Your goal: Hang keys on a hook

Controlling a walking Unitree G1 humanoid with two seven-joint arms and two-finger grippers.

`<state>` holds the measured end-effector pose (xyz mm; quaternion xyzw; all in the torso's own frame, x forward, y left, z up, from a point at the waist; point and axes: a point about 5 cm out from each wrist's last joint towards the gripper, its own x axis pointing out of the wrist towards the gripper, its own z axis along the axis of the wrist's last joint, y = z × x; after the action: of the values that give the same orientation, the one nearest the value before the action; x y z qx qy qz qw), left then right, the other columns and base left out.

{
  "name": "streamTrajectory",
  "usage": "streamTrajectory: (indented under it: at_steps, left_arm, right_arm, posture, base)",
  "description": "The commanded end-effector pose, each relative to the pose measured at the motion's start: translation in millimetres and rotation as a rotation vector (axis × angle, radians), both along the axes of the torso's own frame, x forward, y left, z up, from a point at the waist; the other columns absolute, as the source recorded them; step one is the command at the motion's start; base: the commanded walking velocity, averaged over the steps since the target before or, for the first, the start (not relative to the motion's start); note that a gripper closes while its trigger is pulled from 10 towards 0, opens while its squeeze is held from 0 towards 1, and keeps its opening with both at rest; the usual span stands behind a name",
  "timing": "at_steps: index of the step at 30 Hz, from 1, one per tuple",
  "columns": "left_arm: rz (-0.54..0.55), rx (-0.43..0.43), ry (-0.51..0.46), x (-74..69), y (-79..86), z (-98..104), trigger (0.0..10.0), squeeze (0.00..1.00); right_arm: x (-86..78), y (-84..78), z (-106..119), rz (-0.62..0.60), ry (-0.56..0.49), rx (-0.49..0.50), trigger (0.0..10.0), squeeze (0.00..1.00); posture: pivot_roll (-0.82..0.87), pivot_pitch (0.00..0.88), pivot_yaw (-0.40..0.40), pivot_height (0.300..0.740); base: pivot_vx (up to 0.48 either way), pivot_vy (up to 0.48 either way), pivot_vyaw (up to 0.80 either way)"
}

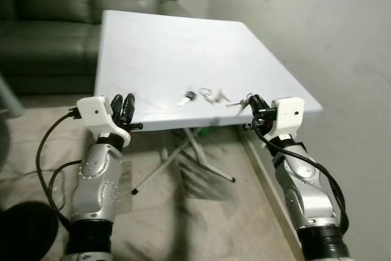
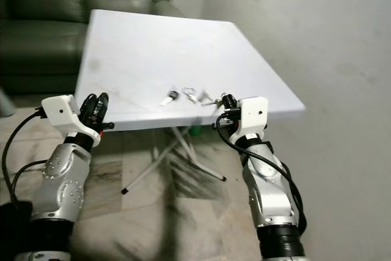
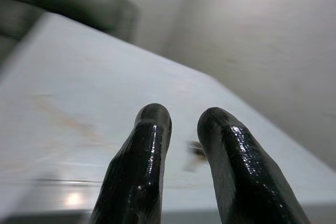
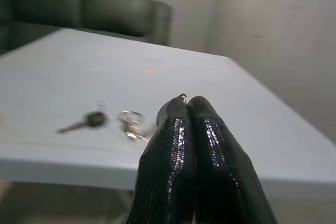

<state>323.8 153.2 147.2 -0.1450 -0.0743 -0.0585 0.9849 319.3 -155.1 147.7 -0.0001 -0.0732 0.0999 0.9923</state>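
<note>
Keys lie near the front edge of a white table [image 1: 177, 41]: a black-headed key [image 1: 189, 96] and a ring with small keys [image 1: 209, 95]. A silver key [image 1: 235, 103] hangs from my right gripper's fingertips. That gripper is above the table by the front right corner, its fingers pressed shut. In the right wrist view a tiny metal bit [image 4: 182, 96] peeks over the fingertips. The black-headed key [image 4: 86, 120] and ring [image 4: 131, 121] lie to the left of the fingers. My left gripper [image 1: 122, 101] is at the front left edge, open, nothing between its fingers [image 3: 152, 124].
A dark green sofa [image 1: 49, 16] stands behind the table on the left. A pale wall [image 1: 324, 35] runs close along the table's right side. Folding legs [image 1: 183, 151] cross under the table above a tiled floor. A dark round object [image 1: 24, 227] sits at lower left.
</note>
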Motion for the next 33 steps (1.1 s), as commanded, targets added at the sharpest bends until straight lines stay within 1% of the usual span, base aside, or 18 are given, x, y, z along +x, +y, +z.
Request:
streamTrajectory:
  at_steps: [1,7,14,19,29,33]
  left_arm:
    - [0.016,0.011,0.009,0.2,5.1,0.4,10.0,0.00]
    - [0.012,0.006,0.036,1.1,5.5,-1.5,10.0,0.00]
    - [-0.005,0.002,0.042,1.1,4.5,-1.6,10.0,0.00]
    - [-0.010,-0.002,0.047,1.3,4.2,-1.7,10.0,0.00]
    - [-0.018,-0.011,0.047,1.0,4.3,-1.2,10.0,0.00]
    - [-0.018,-0.013,0.046,0.9,4.4,-1.1,10.0,0.00]
  right_arm:
    - [1.6,3.0,5.2,0.009,-0.015,0.006,10.0,0.00]
    - [1.6,3.2,5.3,0.012,-0.014,0.005,10.0,0.00]
    - [1.0,3.3,6.3,0.014,-0.024,0.002,10.0,0.00]
    - [-0.8,5.0,8.1,0.032,-0.048,0.001,10.0,0.00]
    - [-1.9,4.9,8.0,0.039,-0.053,-0.002,10.0,0.00]
    - [-2.1,4.8,7.9,0.039,-0.055,-0.003,10.0,0.00]
  posture:
    - [-0.01,0.000,-0.106,0.740]
    - [-0.01,0.000,-0.108,0.740]
    - [-0.01,0.000,-0.109,0.740]
    - [-0.01,0.000,-0.110,0.740]
    - [-0.01,0.000,-0.109,0.740]
    - [-0.01,0.000,-0.109,0.740]
  base:
    - [0.000,0.000,-0.71]
    - [0.000,0.000,-0.71]
    - [0.000,0.000,-0.61]
    - [0.000,0.000,0.00]
    - [0.000,0.000,0.00]
    - [0.257,0.000,0.00]
